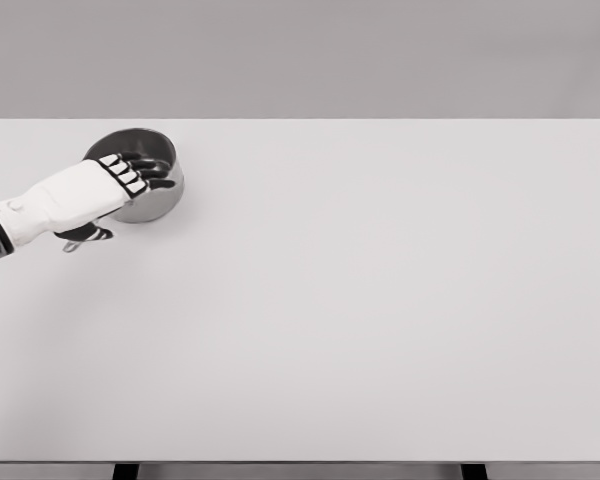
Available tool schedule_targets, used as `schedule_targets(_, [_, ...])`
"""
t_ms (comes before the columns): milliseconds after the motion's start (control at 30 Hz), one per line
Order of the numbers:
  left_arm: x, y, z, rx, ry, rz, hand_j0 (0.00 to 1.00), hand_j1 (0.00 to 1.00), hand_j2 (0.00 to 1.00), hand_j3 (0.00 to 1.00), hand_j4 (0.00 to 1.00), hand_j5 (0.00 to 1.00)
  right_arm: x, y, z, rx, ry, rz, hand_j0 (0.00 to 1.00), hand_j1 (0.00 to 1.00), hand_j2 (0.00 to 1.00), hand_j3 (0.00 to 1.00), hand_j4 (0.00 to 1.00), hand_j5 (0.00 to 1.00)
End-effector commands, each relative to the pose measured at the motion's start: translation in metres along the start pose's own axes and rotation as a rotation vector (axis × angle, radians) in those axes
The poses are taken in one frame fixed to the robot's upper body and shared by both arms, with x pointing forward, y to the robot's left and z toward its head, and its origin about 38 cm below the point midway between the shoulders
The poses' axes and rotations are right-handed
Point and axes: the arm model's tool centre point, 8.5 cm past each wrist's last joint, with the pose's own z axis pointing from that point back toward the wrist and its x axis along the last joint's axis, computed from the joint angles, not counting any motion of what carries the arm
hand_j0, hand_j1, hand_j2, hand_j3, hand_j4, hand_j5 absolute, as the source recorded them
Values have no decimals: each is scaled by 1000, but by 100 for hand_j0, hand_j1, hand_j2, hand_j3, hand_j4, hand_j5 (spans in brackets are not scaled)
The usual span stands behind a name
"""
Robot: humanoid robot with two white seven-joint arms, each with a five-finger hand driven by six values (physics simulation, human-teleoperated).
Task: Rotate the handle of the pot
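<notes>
- The white table (pixel 360 330) fills the frame from the bottom edge upward; at that edge two dark leg tops (pixel 126 470) peek out from under it.
- In the upper left of the frame stands the task's thing, a small metal pot (pixel 165 195), upright near the table's far-left corner.
- The left hand (pixel 115 185) comes in from the left edge on a white arm and lies over the pot's near-left rim — its dark fingertips (pixel 152 170) reach into the bowl, while the thumb shows below, at the lower left of the pot.
- The fingers are curled over the rim, close together; whether they actually clamp the rim or the handle I cannot tell, as the hand covers the contact.
- A short grey stub (pixel 72 245) pokes out beneath the hand at the lower left — probably the end of the pot's handle, pointing toward the frame's lower left, though too little shows to be sure.
- The right hand is out of view.
- My reading of progress: the reach is done and a hold is in place or nearly so; how much of the turn is done cannot be read here, and letting go afterward remains.
</notes>
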Motion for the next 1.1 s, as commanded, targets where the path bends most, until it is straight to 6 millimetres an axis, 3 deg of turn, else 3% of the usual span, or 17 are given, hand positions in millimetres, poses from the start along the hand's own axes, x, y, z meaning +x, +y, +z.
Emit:
schedule_targets(0, [-4, -4, 2, -6, 14, 13, 100, 100, 100, 100, 100, 100, 0, 0, 0, 0, 0, 0, 100, 100, 100, 100, 100, 100])
schedule_targets(1067, [-37, -3, 22, -40, 104, 7, 100, 100, 100, 100, 100, 100, 0, 0, 0, 0, 0, 0, 100, 100, 100, 100, 100, 100])
